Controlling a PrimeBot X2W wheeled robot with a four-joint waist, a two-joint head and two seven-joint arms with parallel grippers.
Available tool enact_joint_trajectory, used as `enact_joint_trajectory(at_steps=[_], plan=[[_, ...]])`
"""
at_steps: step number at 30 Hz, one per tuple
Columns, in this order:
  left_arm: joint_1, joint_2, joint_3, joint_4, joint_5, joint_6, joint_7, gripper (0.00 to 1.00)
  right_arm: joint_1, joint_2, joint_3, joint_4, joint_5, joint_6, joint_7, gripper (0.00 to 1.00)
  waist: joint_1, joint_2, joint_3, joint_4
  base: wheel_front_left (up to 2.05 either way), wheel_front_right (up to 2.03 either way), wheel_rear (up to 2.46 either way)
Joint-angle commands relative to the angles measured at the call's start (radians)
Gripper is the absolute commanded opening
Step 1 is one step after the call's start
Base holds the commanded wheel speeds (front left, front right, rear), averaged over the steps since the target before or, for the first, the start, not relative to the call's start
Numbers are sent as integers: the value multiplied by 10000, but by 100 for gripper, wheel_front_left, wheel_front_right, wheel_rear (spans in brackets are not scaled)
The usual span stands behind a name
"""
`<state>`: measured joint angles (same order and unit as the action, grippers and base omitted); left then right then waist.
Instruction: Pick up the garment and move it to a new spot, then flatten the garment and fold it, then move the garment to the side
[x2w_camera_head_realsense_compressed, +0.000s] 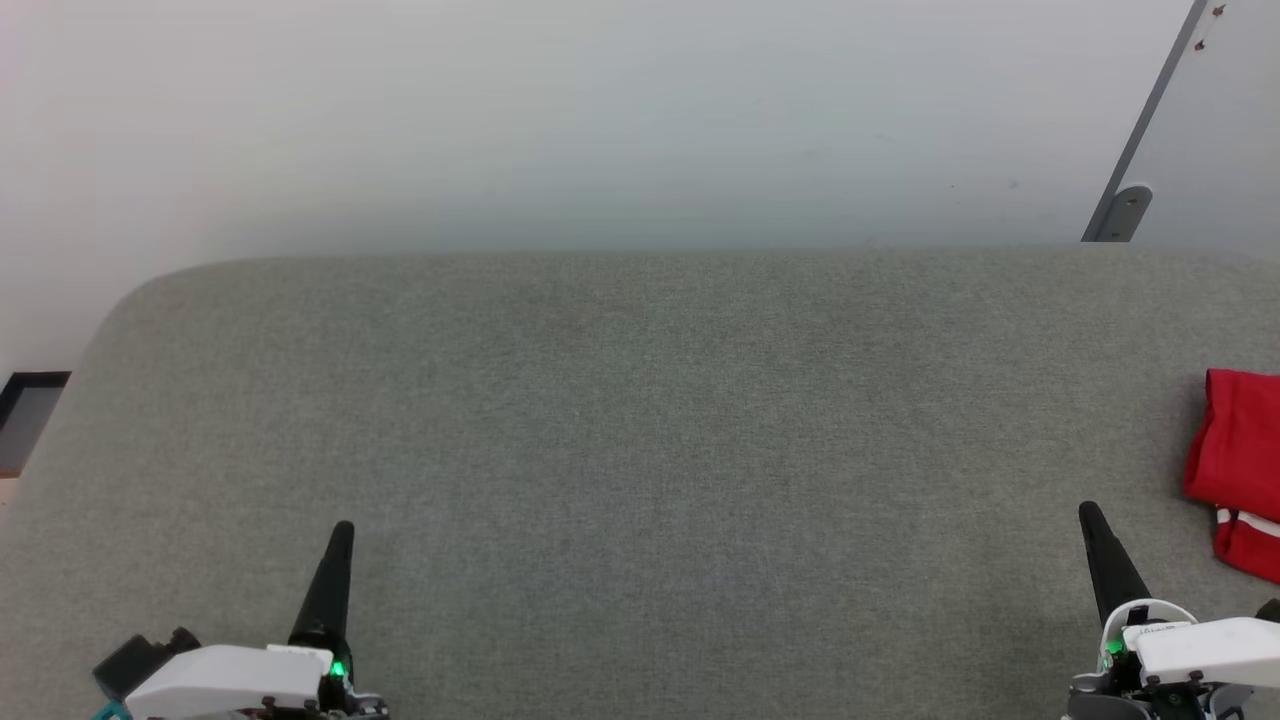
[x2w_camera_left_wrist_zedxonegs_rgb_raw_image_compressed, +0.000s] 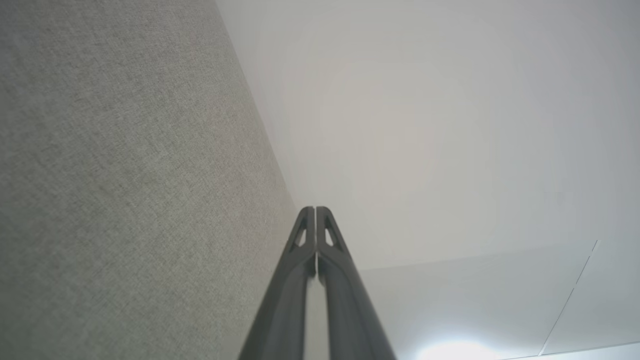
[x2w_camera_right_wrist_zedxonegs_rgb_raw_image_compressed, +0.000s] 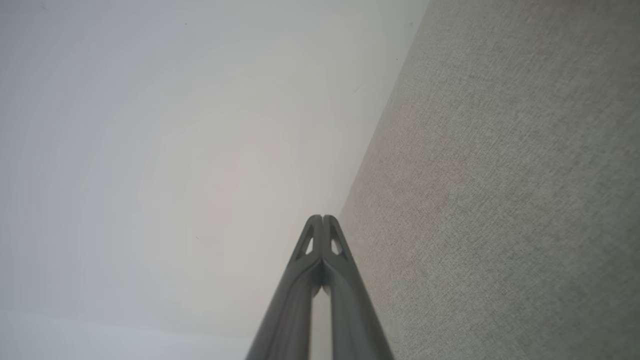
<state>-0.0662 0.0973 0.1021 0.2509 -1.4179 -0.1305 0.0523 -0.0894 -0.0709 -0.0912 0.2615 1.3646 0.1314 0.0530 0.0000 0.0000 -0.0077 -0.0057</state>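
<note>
The garment (x2w_camera_head_realsense_compressed: 1240, 465), red with a strip of white trim, lies folded at the far right edge of the grey fabric surface (x2w_camera_head_realsense_compressed: 640, 450), partly cut off by the head view's border. My right gripper (x2w_camera_head_realsense_compressed: 1090, 515) stands at the lower right, left of and slightly nearer than the garment, shut and holding nothing. My left gripper (x2w_camera_head_realsense_compressed: 343, 530) stands at the lower left, far from the garment, also shut and holding nothing. In the wrist views the left gripper (x2w_camera_left_wrist_zedxonegs_rgb_raw_image_compressed: 315, 210) and the right gripper (x2w_camera_right_wrist_zedxonegs_rgb_raw_image_compressed: 323, 218) each show their tips pressed together.
A pale wall (x2w_camera_head_realsense_compressed: 600, 120) rises behind the surface's far edge. A grey slanted metal bracket (x2w_camera_head_realsense_compressed: 1135, 190) stands at the back right. At the left, past the surface's rounded corner, a dark-framed object (x2w_camera_head_realsense_compressed: 30, 405) sits low on the floor.
</note>
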Motion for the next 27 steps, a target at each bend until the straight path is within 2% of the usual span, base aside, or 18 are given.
enact_joint_trajectory(at_steps=[1, 27], plan=[[-186, -34, 48, -64, -211, -3, 67, 0, -140, 30, -56, -88, 308, -10, 67, 0, 0, 0, 7, 4, 0, 0, 0], [-423, -420, 126, -66, -1666, -3, 551, 0, -241, 193, -215, -175, 2143, -13, 540, 0, 0, 0, 87, 46, 0, 0, 0]])
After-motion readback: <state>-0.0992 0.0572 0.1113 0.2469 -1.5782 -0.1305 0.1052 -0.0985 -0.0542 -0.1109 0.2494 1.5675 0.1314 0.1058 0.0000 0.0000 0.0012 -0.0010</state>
